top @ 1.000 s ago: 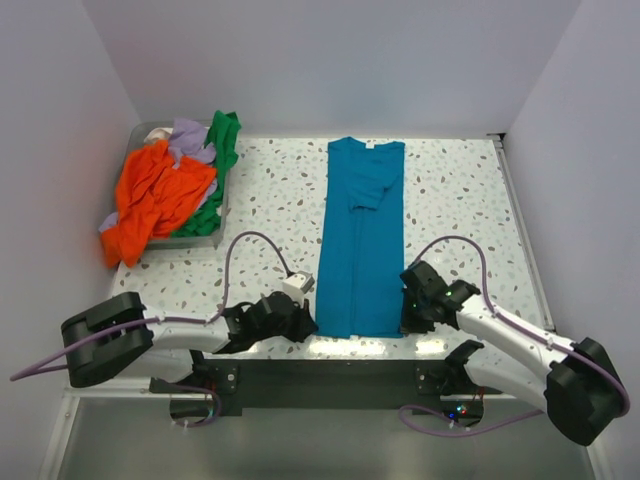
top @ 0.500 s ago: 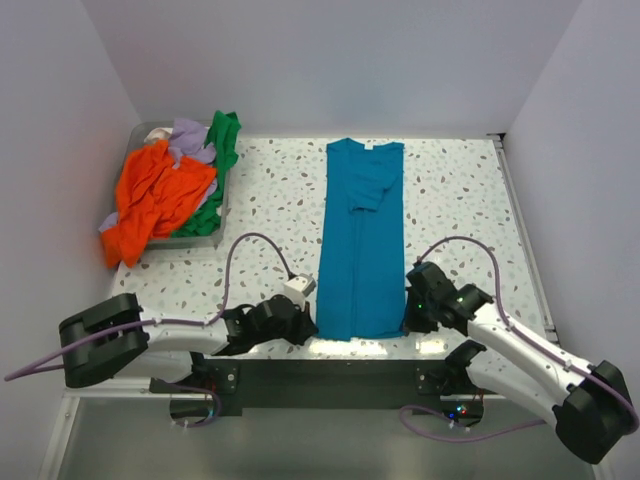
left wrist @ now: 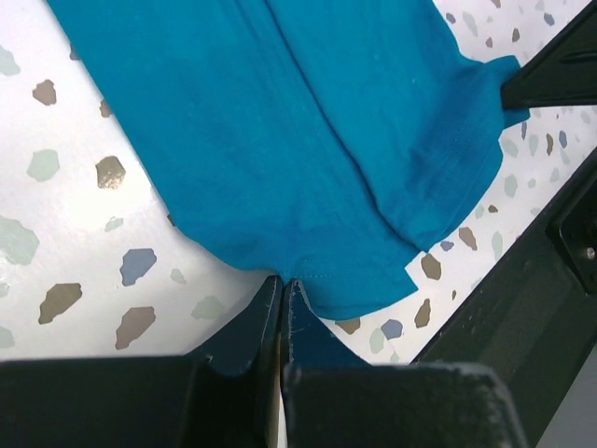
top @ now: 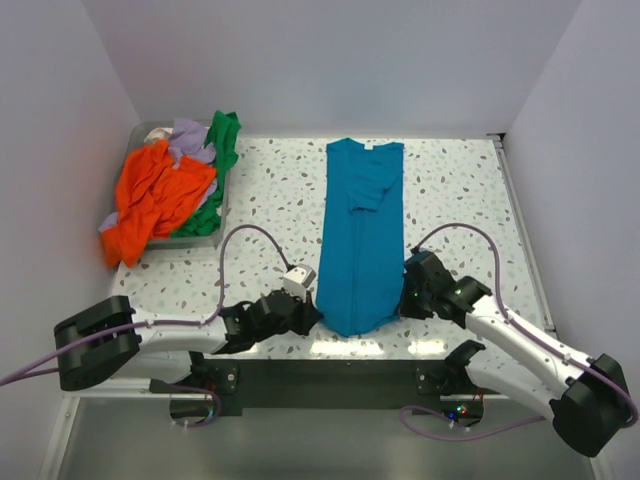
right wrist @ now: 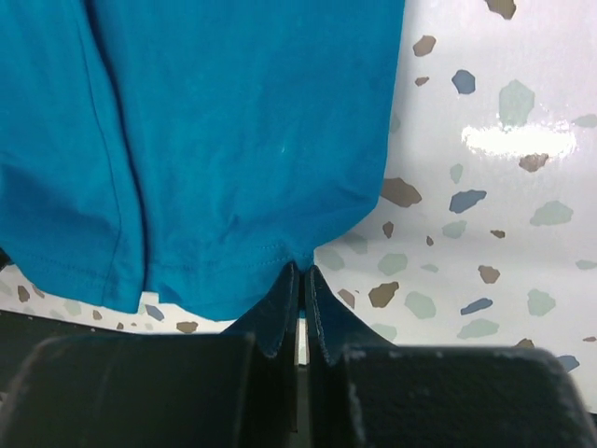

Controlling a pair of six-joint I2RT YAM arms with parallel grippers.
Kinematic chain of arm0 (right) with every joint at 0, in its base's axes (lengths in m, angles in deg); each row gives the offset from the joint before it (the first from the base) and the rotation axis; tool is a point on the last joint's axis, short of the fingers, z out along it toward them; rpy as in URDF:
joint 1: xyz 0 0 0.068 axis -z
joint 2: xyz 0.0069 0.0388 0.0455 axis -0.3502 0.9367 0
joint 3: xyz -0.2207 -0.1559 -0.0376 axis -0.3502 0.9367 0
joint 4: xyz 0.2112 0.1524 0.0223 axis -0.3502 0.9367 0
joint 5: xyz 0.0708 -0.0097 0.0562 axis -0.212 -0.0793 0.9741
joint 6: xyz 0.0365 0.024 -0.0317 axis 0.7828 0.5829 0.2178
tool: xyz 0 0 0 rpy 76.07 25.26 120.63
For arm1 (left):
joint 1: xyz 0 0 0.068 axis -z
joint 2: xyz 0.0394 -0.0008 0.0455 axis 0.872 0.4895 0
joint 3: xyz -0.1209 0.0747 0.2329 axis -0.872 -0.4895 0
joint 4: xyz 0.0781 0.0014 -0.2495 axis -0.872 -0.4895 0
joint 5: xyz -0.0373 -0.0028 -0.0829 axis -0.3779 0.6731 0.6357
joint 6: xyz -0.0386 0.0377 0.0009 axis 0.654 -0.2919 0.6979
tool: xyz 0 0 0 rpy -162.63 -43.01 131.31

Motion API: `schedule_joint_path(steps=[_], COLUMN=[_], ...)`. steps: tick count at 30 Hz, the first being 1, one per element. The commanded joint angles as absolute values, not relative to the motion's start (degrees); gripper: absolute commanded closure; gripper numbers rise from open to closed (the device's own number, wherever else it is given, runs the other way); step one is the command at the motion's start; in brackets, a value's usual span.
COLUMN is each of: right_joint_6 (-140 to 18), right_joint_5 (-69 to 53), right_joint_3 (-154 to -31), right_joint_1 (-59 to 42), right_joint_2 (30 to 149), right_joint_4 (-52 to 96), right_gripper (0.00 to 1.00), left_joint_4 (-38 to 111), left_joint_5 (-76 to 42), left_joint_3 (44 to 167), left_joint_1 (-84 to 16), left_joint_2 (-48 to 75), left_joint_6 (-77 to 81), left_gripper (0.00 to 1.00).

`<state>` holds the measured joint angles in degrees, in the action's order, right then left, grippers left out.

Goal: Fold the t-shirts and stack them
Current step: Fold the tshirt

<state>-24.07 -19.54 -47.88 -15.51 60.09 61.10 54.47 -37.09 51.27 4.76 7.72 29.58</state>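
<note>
The teal t-shirt [top: 361,235] lies as a long narrow strip down the middle of the table, collar at the far end. My left gripper [top: 312,314] is shut on its near left hem corner [left wrist: 289,273]. At the near right hem corner [right wrist: 303,261] my right gripper [top: 405,300] is shut on the cloth as well. The near hem is raised and curves between the two grips. An orange t-shirt [top: 152,195], a green one [top: 220,140] and a lavender one [top: 188,135] are heaped in a bin at the back left.
The grey bin [top: 213,226] stands at the table's far left corner with shirts spilling over its rim. Speckled tabletop [top: 270,200] shows on both sides of the teal strip. The table's dark front edge [top: 330,380] runs just below the grippers.
Both grippers have lifted the near hem corners and drawn them a little away from the front edge. The hem now curves instead of lying straight and flat.
</note>
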Motion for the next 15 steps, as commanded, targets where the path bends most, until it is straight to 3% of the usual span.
schedule_joint_path(steps=[1,15], right_joint_6=[-25.1,-29.2], right_joint_5=[-22.4,-28.6], right_joint_3=[-51.5,-61.0], right_joint_1=[-15.8,-15.8], right_joint_2=[61.6,71.9], right_joint_4=[56.3,52.3], right_gripper=[1.00,1.00], left_joint_4=[60.1,63.1], left_joint_5=[-40.7,-40.5], left_joint_3=[53.4,58.9], left_joint_1=[4.9,-1.1], left_joint_2=[8.1,13.2], left_joint_6=[27.5,21.1], left_gripper=[1.00,1.00])
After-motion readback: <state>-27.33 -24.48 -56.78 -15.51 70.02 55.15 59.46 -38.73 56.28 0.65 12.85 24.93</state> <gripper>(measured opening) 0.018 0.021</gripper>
